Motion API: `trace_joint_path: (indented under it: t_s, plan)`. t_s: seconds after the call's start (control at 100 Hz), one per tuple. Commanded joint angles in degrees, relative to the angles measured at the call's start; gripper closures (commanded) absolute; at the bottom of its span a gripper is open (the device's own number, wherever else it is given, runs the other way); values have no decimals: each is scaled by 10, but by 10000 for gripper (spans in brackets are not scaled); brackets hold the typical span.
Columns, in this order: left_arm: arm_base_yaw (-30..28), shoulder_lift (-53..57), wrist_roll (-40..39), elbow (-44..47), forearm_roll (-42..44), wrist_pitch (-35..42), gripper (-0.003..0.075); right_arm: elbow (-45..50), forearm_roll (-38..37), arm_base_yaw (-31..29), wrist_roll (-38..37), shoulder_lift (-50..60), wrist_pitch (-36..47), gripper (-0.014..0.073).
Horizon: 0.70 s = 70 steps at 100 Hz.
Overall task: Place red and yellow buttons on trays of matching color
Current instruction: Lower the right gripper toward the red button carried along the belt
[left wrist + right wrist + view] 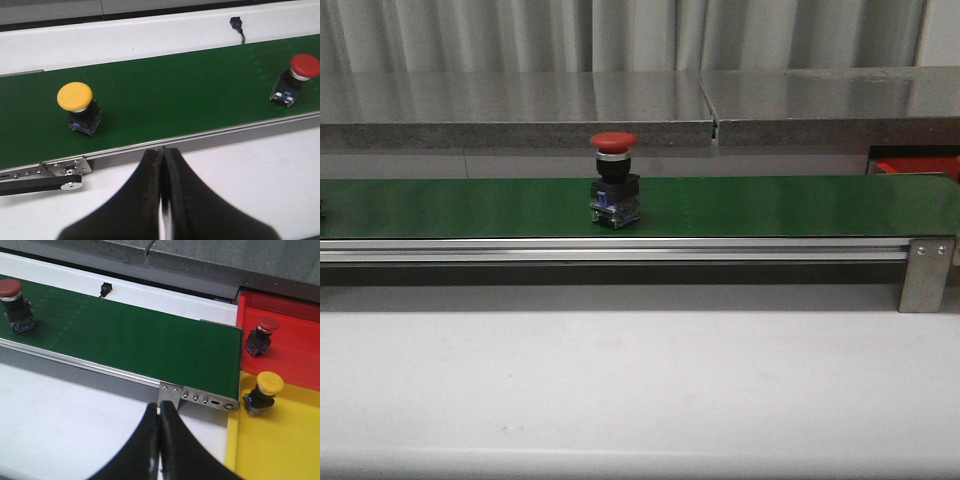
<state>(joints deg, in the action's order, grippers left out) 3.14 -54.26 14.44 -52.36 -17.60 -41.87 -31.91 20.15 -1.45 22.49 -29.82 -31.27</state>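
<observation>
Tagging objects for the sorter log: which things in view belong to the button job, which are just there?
Job:
- red button on the belt
- yellow button on the belt
- red tray, one red button in it
- yellow tray, one yellow button in it

Just there:
- small black part beside the belt
- grey shelf behind

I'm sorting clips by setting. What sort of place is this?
Probably a lab mock-up of a factory sorting line: a green conveyor belt carrying a red push-button, with a red tray and a yellow tray at its end.
</observation>
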Motion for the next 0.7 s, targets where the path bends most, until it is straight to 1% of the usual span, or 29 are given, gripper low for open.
trace_joint_path:
  t_s: [0.0,0.33,0.56,0.63,0.69]
  plan:
    - [5,37,-1,8,-8,38,741,-25,11,-1,2,-19,42,668]
    - [5,155,-1,90,-10,42,741,-95,10,3,3,-120,22,668]
    - [5,182,-1,100,-10,41,741,-181,9,45,3,-228,-22,657]
    - [5,182,-1,100,-10,36,741,-209,8,57,3,-263,-36,603]
    - [5,182,-1,100,-10,33,741,-231,8,68,3,-292,-46,510]
